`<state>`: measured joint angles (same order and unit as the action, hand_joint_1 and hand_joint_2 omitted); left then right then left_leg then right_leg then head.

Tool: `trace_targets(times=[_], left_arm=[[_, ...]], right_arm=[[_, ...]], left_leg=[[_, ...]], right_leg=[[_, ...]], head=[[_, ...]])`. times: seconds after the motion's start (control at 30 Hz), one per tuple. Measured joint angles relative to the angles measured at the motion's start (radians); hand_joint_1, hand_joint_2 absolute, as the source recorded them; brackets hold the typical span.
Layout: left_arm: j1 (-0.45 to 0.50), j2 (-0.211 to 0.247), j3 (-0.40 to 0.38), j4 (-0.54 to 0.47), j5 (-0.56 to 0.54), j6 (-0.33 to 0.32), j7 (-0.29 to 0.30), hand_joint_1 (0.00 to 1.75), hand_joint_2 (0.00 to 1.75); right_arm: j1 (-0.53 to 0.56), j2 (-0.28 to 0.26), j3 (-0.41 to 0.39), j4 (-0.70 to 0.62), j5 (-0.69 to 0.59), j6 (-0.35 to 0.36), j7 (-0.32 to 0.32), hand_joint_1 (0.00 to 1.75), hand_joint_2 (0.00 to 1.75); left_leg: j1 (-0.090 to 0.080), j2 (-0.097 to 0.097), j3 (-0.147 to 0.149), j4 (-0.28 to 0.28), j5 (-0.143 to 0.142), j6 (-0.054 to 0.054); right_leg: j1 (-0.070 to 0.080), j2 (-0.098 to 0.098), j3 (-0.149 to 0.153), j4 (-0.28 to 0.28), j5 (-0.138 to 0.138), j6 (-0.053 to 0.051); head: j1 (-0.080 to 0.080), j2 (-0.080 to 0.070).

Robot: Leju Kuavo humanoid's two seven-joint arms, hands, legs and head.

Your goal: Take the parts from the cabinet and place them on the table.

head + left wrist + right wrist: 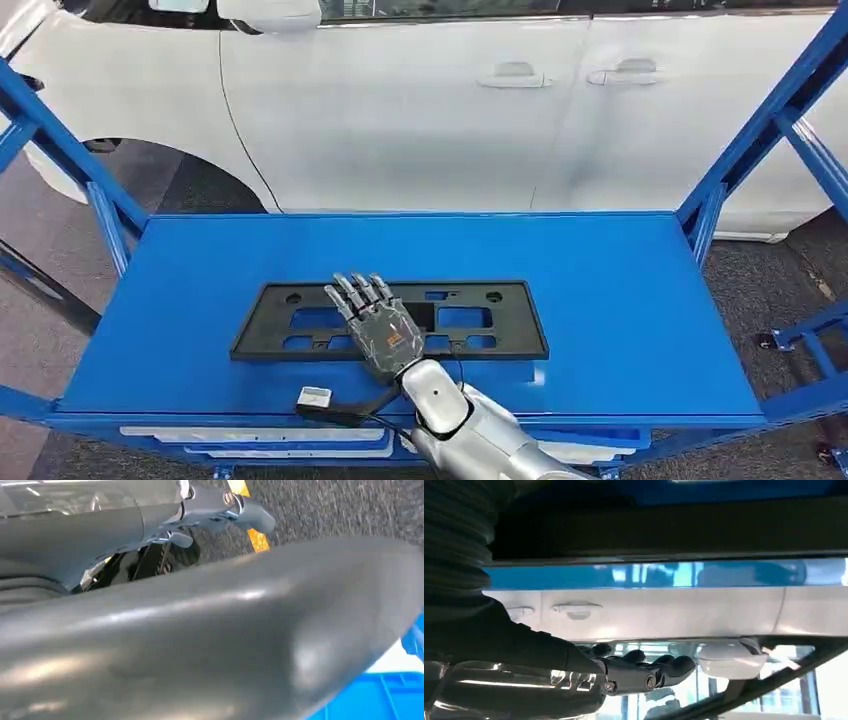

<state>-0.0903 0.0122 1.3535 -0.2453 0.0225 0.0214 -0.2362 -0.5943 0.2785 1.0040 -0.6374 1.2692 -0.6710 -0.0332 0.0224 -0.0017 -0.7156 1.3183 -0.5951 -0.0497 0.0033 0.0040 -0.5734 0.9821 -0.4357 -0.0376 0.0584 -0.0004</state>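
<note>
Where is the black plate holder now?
In the head view, the black plate holder lies flat on the blue table, near its front edge, under the right hand.

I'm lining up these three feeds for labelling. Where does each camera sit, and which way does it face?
Head view: high on the robot, looking forward and down at the blue table, the black part and a white car; the right hand lies flat over the part.
Left wrist view: at the left wrist, very close to a grey curved surface, with dark floor beyond; too blurred to judge the hand.
Right wrist view: at the right wrist, turned over, facing the car; dark fingers show.
Shared: head and right wrist views both show the car's door handles.
</note>
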Motion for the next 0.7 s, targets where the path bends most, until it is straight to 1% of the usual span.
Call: trace_targets(times=[0.03,0.07,0.1,0.13,0.17,0.2,0.23,0.27,0.3,0.33,0.37,0.4,0.43,0.47,0.5,0.53,0.57,0.6,0.63,0.67,0.7], left_arm=[[0.001,0.000,0.000,0.000,0.000,0.000,0.000,0.00,0.00],[0.001,0.001,0.000,0.000,0.000,0.000,0.000,0.00,0.00],[0.000,0.003,0.000,0.000,0.000,0.000,0.000,0.00,0.00],[0.000,0.004,0.000,0.000,0.000,0.000,0.000,0.00,0.00],[-0.002,0.005,0.000,0.000,0.000,-0.001,0.000,0.00,0.00],[-0.002,0.005,0.000,0.000,0.000,-0.003,0.000,0.00,0.00],[-0.002,0.005,0.000,0.000,0.000,-0.003,-0.002,0.00,0.00],[-0.001,0.005,0.000,0.000,0.000,-0.003,-0.002,0.00,0.00],[0.000,0.005,0.000,0.000,0.000,-0.002,-0.002,0.00,0.00],[0.000,0.004,0.000,0.000,0.000,-0.002,-0.004,0.00,0.00],[0.000,0.005,0.000,0.000,0.000,-0.002,-0.005,0.00,0.00],[0.000,0.005,0.000,0.000,0.000,-0.002,-0.006,0.00,0.00],[0.000,0.006,0.000,0.000,0.000,-0.002,-0.006,0.00,0.00],[0.001,0.006,0.000,0.000,0.000,-0.002,-0.006,0.00,0.00],[0.002,0.006,0.000,0.000,0.000,-0.002,-0.006,0.00,0.00],[0.002,0.006,0.000,0.000,0.000,-0.002,-0.006,0.00,0.00],[0.002,0.006,0.000,0.000,0.000,-0.002,-0.006,0.00,0.00],[0.002,0.006,0.000,0.000,0.000,-0.002,-0.006,0.00,0.00],[0.001,0.006,0.000,0.000,0.000,-0.002,-0.006,0.00,0.00],[0.001,0.005,0.000,0.000,0.000,-0.002,-0.006,0.00,0.00],[0.001,0.005,0.000,0.000,0.000,-0.002,-0.006,0.00,0.00]], right_arm=[[0.000,0.000,0.000,0.004,0.002,0.000,0.000,0.00,1.75],[-0.001,0.000,-0.001,0.006,0.002,-0.002,0.000,0.00,1.75],[-0.002,0.001,-0.002,0.008,0.003,-0.003,0.000,0.00,1.75],[-0.003,0.001,-0.004,0.011,0.014,-0.007,0.007,0.00,1.75],[-0.005,0.001,-0.007,0.013,0.028,-0.014,0.023,0.00,1.75],[-0.007,0.001,-0.010,0.014,0.048,-0.016,0.043,0.00,1.75],[-0.007,0.001,-0.013,0.014,0.072,-0.018,0.064,0.00,1.75],[-0.007,0.000,-0.020,0.014,0.118,-0.020,0.102,0.00,1.75],[-0.008,-0.001,-0.026,0.013,0.152,-0.021,0.129,0.00,1.75],[-0.009,-0.004,-0.038,0.011,0.208,-0.022,0.172,0.00,1.75],[-0.012,-0.006,-0.048,0.011,0.242,-0.023,0.196,0.00,1.75],[-0.014,-0.008,-0.058,0.013,0.259,-0.024,0.207,0.00,1.75],[-0.014,-0.011,-0.070,0.016,0.269,-0.023,0.214,0.00,1.75],[-0.014,-0.013,-0.078,0.020,0.271,-0.023,0.216,0.00,1.75],[-0.014,-0.016,-0.084,0.024,0.274,-0.023,0.217,0.00,1.75],[-0.014,-0.018,-0.089,0.026,0.275,-0.023,0.217,0.00,1.75],[-0.014,-0.018,-0.094,0.028,0.277,-0.023,0.217,0.00,1.75],[-0.015,-0.018,-0.099,0.029,0.279,-0.023,0.217,0.00,1.75],[-0.016,-0.018,-0.102,0.029,0.280,-0.023,0.217,0.00,1.75],[-0.018,-0.018,-0.106,0.030,0.280,-0.023,0.217,0.00,1.75],[-0.019,-0.018,-0.107,0.030,0.280,-0.023,0.217,0.00,1.75]], left_leg=[[0.001,0.000,0.014,-0.041,0.037,-0.001],[0.002,0.000,0.049,-0.115,0.085,-0.001],[0.003,0.001,0.093,-0.210,0.134,-0.001],[0.005,0.004,0.131,-0.300,0.157,0.000],[-0.003,0.001,0.138,-0.309,0.146,0.006],[-0.002,-0.001,0.136,-0.307,0.147,0.021],[-0.003,-0.002,0.135,-0.307,0.146,0.024],[-0.004,-0.002,0.134,-0.306,0.146,0.031],[0.000,-0.001,0.137,-0.312,0.149,0.039],[0.002,0.000,0.139,-0.315,0.152,0.045],[0.002,0.001,0.139,-0.315,0.151,0.052],[0.002,0.001,0.138,-0.315,0.150,0.054],[0.001,0.001,0.138,-0.315,0.150,0.055],[0.001,0.001,0.137,-0.314,0.150,0.055],[0.001,0.001,0.138,-0.314,0.149,0.055],[0.001,0.000,0.140,-0.314,0.149,0.055],[0.001,-0.001,0.142,-0.314,0.147,0.053],[0.001,-0.002,0.146,-0.314,0.145,0.050],[0.000,-0.003,0.150,-0.314,0.144,0.048],[-0.003,-0.003,0.149,-0.314,0.142,0.043],[-0.005,-0.003,0.145,-0.313,0.143,0.037]], right_leg=[[-0.001,0.002,0.002,0.002,-0.003,0.002],[-0.002,0.004,0.005,0.005,-0.007,0.004],[-0.003,0.005,0.008,0.010,-0.013,0.008],[-0.001,0.005,0.009,0.018,-0.021,0.014],[0.006,0.006,0.005,0.024,-0.023,0.019],[0.007,0.007,0.002,0.023,-0.022,0.022],[0.006,0.007,0.002,0.022,-0.022,0.024],[0.003,0.007,0.003,0.021,-0.021,0.029],[0.005,0.007,0.003,0.024,-0.025,0.036],[0.001,0.006,-0.001,0.041,-0.039,0.042],[0.000,0.004,-0.026,0.090,-0.072,0.046],[-0.002,0.003,-0.063,0.169,-0.112,0.049],[-0.004,0.003,-0.111,0.266,-0.153,0.052],[-0.005,0.003,-0.146,0.336,-0.174,0.054],[-0.007,0.002,-0.164,0.362,-0.169,0.055],[-0.007,0.002,-0.155,0.335,-0.142,0.053],[-0.007,0.002,-0.122,0.263,-0.096,0.049],[-0.007,0.002,-0.077,0.167,-0.047,0.043],[-0.005,0.002,-0.033,0.073,-0.006,0.034],[0.002,0.002,-0.013,0.030,-0.014,0.027],[0.003,0.001,-0.016,0.025,-0.008,0.029]], head=[[0.000,0.000],[-0.002,0.000],[-0.002,0.000],[-0.003,0.000],[-0.009,0.000],[-0.006,0.000],[-0.006,0.000],[-0.006,0.000],[-0.006,0.000],[-0.005,0.000],[0.000,0.000],[0.000,0.000],[0.000,0.000],[0.000,0.000],[0.000,0.000],[0.000,0.000],[0.000,0.000],[0.001,0.000],[0.002,0.000],[0.008,0.000],[0.007,0.000]])
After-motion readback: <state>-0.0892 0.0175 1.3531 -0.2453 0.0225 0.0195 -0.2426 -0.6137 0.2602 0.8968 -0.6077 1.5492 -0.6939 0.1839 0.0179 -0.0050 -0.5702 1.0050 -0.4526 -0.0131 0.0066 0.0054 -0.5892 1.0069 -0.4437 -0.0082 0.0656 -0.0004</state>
